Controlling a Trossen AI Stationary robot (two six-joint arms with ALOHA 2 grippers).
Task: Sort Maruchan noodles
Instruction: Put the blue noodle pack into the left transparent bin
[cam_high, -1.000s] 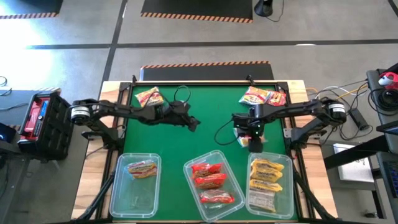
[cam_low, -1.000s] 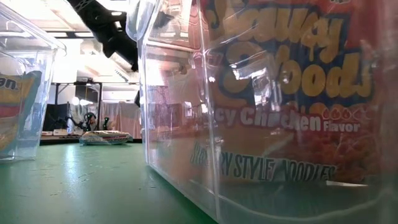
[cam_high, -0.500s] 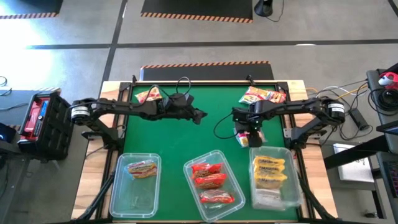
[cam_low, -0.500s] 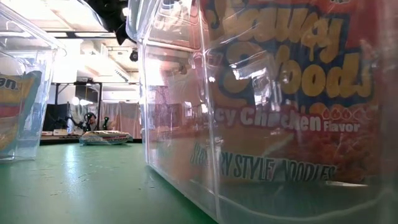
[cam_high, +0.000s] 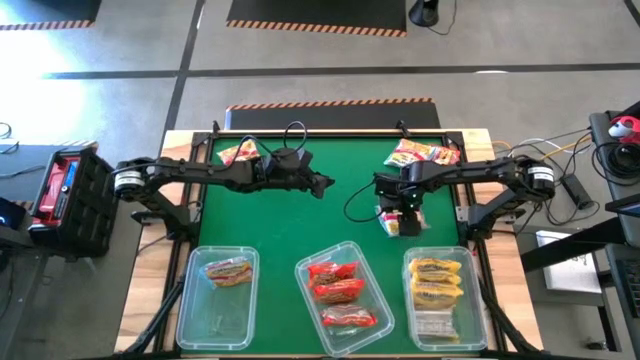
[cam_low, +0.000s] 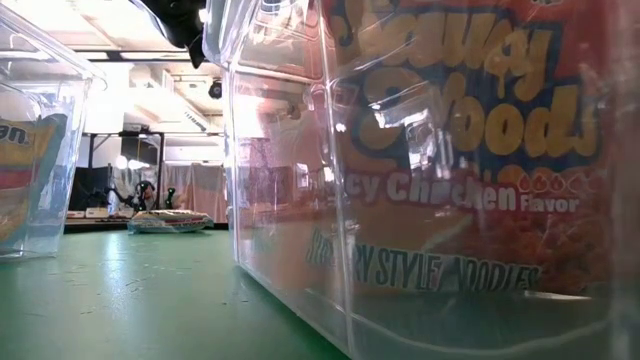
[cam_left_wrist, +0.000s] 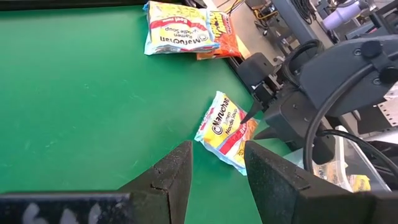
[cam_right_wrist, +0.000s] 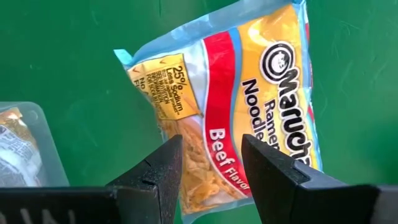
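Observation:
A yellow Maruchan noodles packet with a red band (cam_right_wrist: 249, 81) is under my right gripper (cam_right_wrist: 211, 146), right of the table's middle (cam_high: 390, 225), just beyond the right bin. My right gripper is part open over it. My left gripper (cam_high: 322, 184) hangs open and empty above the middle of the green table, and its wrist view looks toward that packet (cam_left_wrist: 224, 127). More packets lie flat, one at the far left (cam_high: 240, 152) and a pile at the far right (cam_high: 425, 153). My right gripper comes from above with its fingers pointing down, and the packet's red-banded part (cam_right_wrist: 217, 134) lies between them near one edge. The packet faces up, slightly tilted. It lies on the table.
Three clear bins stand along the near edge. The left bin (cam_high: 188, 300) holds one orange-pink packet, the middle bin (cam_high: 303, 275) red ones and the right bin (cam_high: 478, 300) yellow ones. The low view is filled by the middle bin's wall (cam_low: 300, 200). Open green table lies between the arms.
My left gripper has risen and drifted a little toward the far right, staying open. The right bin has turned straight and slid slightly toward the table's right edge. My right gripper has stayed part open and hardly moved.

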